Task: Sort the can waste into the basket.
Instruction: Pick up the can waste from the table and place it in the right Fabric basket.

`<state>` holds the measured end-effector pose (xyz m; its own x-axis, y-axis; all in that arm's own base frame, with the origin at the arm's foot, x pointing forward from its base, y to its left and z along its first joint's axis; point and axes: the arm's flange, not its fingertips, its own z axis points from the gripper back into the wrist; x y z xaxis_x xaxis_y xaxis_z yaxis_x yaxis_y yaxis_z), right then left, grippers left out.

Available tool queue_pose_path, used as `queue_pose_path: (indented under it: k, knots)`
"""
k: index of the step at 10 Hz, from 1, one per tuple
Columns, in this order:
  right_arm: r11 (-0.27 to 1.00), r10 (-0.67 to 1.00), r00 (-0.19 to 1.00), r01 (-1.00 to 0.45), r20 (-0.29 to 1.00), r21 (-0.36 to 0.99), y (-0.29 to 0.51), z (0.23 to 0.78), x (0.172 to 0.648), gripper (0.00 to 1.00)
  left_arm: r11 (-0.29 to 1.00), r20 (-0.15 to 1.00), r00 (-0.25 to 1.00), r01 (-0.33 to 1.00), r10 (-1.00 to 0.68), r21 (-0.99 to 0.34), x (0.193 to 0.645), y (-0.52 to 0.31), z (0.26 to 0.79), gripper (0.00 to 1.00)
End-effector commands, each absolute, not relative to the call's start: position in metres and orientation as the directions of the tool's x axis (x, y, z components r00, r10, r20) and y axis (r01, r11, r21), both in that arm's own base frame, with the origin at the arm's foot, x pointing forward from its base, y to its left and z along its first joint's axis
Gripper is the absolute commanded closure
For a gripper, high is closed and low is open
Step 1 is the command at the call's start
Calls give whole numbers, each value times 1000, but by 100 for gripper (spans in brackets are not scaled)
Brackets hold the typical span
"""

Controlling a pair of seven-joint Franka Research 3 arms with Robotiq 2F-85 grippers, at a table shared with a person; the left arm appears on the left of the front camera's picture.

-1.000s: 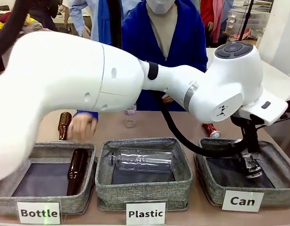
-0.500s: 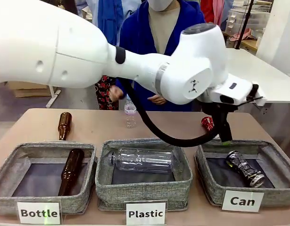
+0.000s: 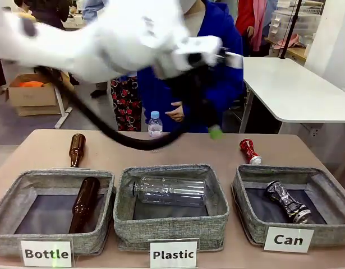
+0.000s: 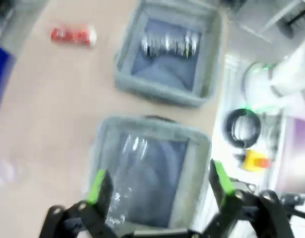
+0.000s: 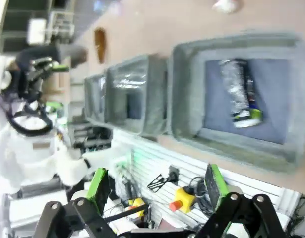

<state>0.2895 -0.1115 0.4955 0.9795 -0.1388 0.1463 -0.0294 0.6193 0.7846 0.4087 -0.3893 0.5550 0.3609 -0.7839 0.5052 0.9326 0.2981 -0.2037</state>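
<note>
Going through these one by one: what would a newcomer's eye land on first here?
Most likely the white left arm, blurred across the top of the front view, its gripper open. Next, the three grey baskets in a row, labelled Bottle, Plastic and Can, the last holding a black can. Then the bright red can on the table behind the Can basket.

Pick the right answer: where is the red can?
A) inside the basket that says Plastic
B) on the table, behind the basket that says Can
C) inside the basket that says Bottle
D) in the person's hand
B, because the red can lies on the table just past the far edge of the Can basket.
</note>
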Motion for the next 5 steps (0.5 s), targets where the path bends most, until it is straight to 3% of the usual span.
queue_pose_path:
  k: [1,3,5]
  knots:
    - [514,-59,998,7,27,858,-90,499,323,0,467,533,597,802,-600,-372,363,-246,548,0]
    - [377,51,987,120,-150,918,-72,483,336,0,502,432,861,508,-269,-700,355,-136,528,0]
    - [292,-26,975,219,-221,931,-81,466,353,0,383,359,933,342,-27,-858,331,-32,487,0]
